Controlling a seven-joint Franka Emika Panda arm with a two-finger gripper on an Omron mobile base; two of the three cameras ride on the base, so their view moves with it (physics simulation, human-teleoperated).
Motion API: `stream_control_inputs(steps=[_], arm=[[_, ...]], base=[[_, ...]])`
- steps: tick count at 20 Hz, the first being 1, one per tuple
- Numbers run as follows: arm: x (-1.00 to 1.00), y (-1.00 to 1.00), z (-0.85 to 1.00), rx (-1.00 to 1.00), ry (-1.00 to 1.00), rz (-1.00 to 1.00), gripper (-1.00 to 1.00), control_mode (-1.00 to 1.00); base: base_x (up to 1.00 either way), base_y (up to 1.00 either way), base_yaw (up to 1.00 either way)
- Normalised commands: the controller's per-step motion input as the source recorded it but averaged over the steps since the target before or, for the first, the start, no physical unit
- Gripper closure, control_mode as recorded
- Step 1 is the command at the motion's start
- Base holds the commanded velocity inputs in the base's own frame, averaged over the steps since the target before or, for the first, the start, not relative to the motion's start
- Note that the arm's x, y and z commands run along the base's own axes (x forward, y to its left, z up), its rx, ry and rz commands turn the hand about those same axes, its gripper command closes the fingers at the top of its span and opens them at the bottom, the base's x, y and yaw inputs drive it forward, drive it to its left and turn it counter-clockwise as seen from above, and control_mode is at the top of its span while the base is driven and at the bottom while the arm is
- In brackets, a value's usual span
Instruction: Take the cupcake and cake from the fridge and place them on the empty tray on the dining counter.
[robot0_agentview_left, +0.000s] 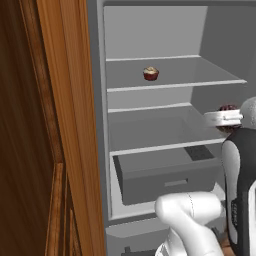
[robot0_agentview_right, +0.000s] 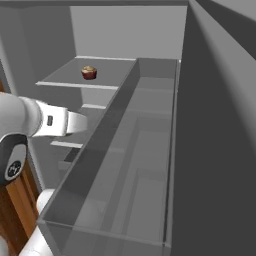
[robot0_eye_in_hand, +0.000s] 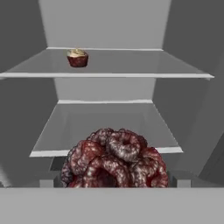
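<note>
Hand view: cake (robot0_eye_in_hand: 117, 159) between tool (robot0_eye_in_hand: 114, 183) fingers; no writing legible.

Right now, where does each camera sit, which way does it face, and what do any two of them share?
Left base view: behind the arm's left, facing the open fridge; white arm at lower right.
Right base view: behind the arm's right, along the fridge door's bin; arm at left.
Hand view: on the hand, facing the shelves; a dark red cake sits at the pincer.
Shared: the cupcake on the upper shelf.
</note>
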Motion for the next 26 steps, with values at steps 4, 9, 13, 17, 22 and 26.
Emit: stream_control_inputs(steps=[4,9,13,17,22,26], arm=[[-0.41,0.11,0.45,0.00,-0.01,0.02,1.00,1.00],[0.00,0.00,0.00,0.00,0.00,0.00,1.00,1.00],[0.00,0.00,0.00,0.00,0.00,0.00,1.00,1.00],[0.00,0.00,0.00,0.00,0.00,0.00,1.00,1.00],[0.00,0.00,0.00,0.00,0.00,0.00,1.00,1.00],[0.00,0.00,0.00,0.00,0.00,0.00,1.00,1.00]], base=[[-0.50,0.03,0.00],[-1.00,0.15,0.01],[-1.00,0.19,0.00],[-1.00,0.21,0.00],[-1.00,0.32,0.00],[-1.00,0.19,-0.02]])
